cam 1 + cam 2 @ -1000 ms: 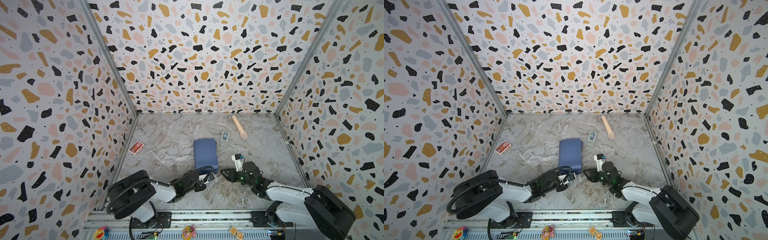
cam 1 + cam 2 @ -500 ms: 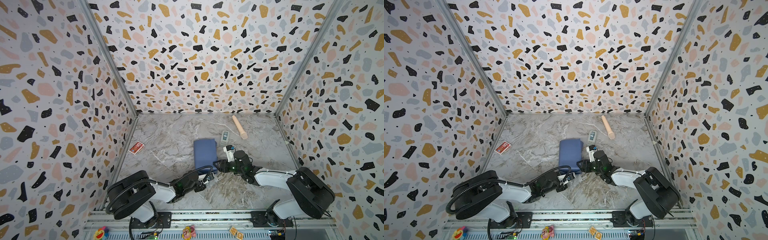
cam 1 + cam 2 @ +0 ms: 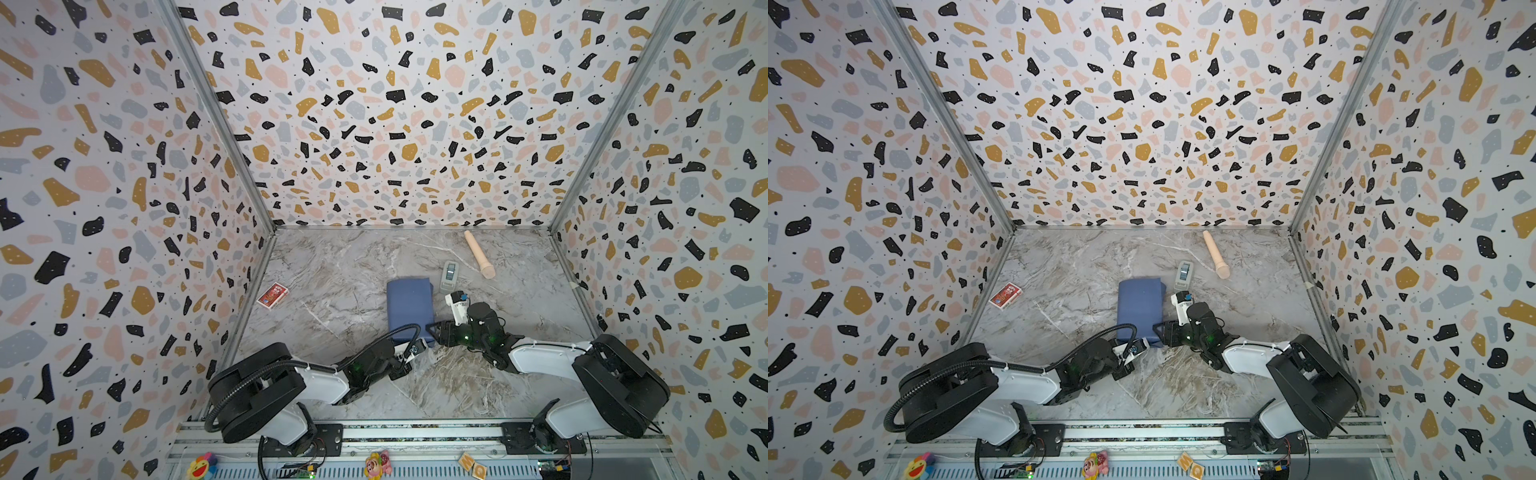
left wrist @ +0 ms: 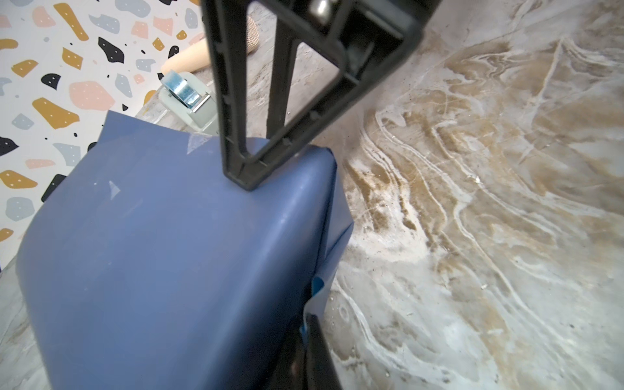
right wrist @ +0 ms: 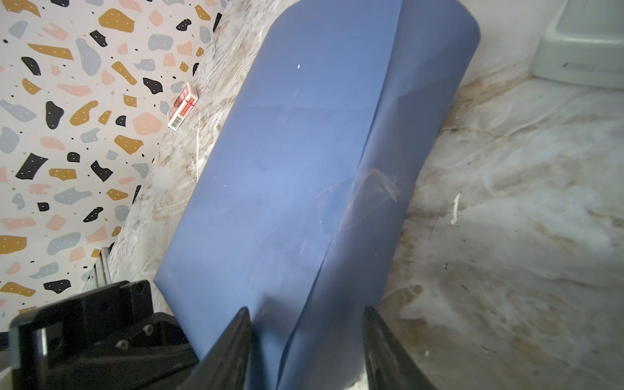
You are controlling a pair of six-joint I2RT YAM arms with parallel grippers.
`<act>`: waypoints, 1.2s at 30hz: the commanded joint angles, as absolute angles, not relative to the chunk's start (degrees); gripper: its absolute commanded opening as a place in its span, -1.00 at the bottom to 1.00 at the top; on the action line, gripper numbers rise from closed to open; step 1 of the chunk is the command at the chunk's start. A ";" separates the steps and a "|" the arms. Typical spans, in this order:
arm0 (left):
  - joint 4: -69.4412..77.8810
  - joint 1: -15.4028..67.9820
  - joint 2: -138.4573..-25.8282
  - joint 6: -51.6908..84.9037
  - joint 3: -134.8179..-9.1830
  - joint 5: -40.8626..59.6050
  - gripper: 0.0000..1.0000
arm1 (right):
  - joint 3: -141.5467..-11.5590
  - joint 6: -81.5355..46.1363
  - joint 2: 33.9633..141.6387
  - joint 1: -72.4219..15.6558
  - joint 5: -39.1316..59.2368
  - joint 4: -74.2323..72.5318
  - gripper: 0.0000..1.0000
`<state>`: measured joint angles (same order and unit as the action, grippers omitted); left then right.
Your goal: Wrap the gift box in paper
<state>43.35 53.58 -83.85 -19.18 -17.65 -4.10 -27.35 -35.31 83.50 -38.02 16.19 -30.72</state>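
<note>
The paper (image 3: 409, 307) lies near the middle of the worktop (image 3: 332, 270) as a long wrapped bundle, running from the far edge toward the near edge. The gift box shows in no view, because the paper covers it.

Both top views show the whole layout. A red card pack (image 3: 272, 296) sits by the left edge. A grey tape dispenser (image 3: 1184, 274) is just beyond the bundle's far right corner. A wooden roller (image 3: 479, 254) lies further toward the far edge.

Only the wrist views show the detail on the paper. The right wrist view shows the overlapping seam down the bundle and a clear strip of tape (image 5: 368, 189) across it. The left wrist view shows a brighter blue inner face (image 4: 317, 283) at a folded flap on the near corner.

The left pincer (image 4: 305, 324) meets the bundle's near end. It is closed, and that flap runs down into its jaws, so it grips the paper.

The right pincer (image 5: 305, 314) comes in at the near right corner (image 3: 436, 330). Its jaws stand partly open with the end of the bundle between them. In the left wrist view one of its fingertips (image 4: 248, 179) rests on top of the paper. I cannot tell whether the two jaws squeeze the bundle.
</note>
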 commanded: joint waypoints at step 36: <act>33.98 50.50 -83.44 -10.06 -26.46 1.89 -1.00 | -29.58 -19.27 77.10 -37.87 18.63 -14.50 0.19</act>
